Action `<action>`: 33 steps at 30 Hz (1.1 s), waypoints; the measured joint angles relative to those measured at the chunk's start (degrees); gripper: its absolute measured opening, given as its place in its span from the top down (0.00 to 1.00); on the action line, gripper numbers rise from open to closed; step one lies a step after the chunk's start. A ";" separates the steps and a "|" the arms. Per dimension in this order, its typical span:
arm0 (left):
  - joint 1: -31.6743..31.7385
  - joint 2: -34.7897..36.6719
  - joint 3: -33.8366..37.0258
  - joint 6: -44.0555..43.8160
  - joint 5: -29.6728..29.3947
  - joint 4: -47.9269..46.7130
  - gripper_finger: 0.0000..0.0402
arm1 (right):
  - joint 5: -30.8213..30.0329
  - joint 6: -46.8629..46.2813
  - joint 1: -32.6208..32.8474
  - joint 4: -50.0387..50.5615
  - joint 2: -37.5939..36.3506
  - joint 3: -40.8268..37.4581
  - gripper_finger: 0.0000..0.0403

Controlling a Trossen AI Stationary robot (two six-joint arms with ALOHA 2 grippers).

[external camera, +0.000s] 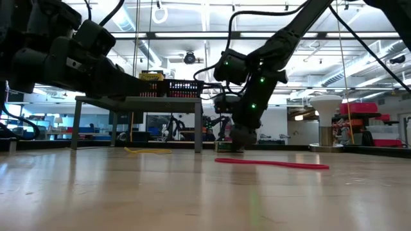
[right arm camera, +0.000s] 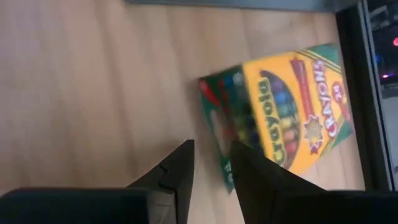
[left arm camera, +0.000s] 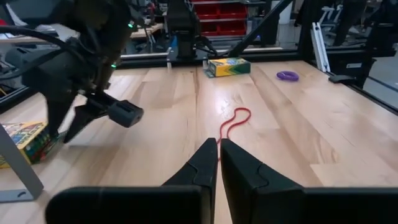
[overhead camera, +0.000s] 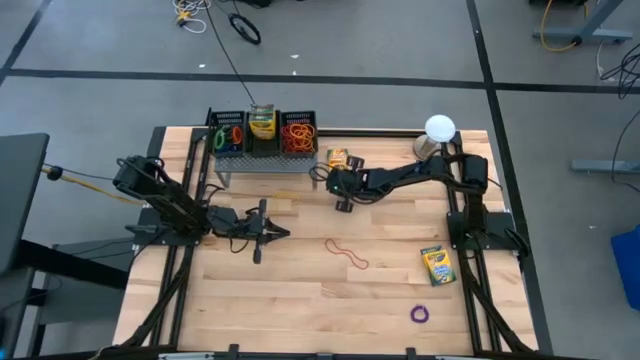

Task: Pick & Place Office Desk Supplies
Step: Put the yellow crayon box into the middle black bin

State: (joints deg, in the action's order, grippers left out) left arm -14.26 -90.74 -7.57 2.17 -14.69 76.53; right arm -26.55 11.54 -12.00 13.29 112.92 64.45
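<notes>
Crayon box (right arm camera: 283, 106) lay flat on the surface by the rack; right end effector (right arm camera: 211, 165) hovered beside it, fingers slightly apart. I'd center over its narrow width before closing.

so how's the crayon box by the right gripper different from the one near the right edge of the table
The crayon box by the right gripper sits at the back of the table beside the black organizer; the other crayon box lies toward the front right, alone. The first has the right gripper close by it; the second has no gripper near. The first lies nearly square to the table edge; the second lies skewed. Both are yellow-and-green and lie flat on the wood.
</notes>
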 joint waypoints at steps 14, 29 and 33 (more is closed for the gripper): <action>-0.02 -0.02 0.00 -1.03 -0.07 -0.02 0.94 | -0.32 1.12 -1.33 -1.05 0.86 0.01 0.97; -0.02 -0.02 0.00 -2.80 1.47 -0.11 0.94 | -2.86 -0.59 12.10 11.14 -7.23 0.04 0.99; -0.02 -0.02 0.00 -2.82 1.52 -0.10 0.94 | -2.82 -0.32 16.51 14.14 -10.73 0.04 1.00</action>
State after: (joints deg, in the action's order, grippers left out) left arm -14.28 -90.76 -7.57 -0.64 -13.17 76.43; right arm -29.37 11.22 4.51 27.43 102.19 64.49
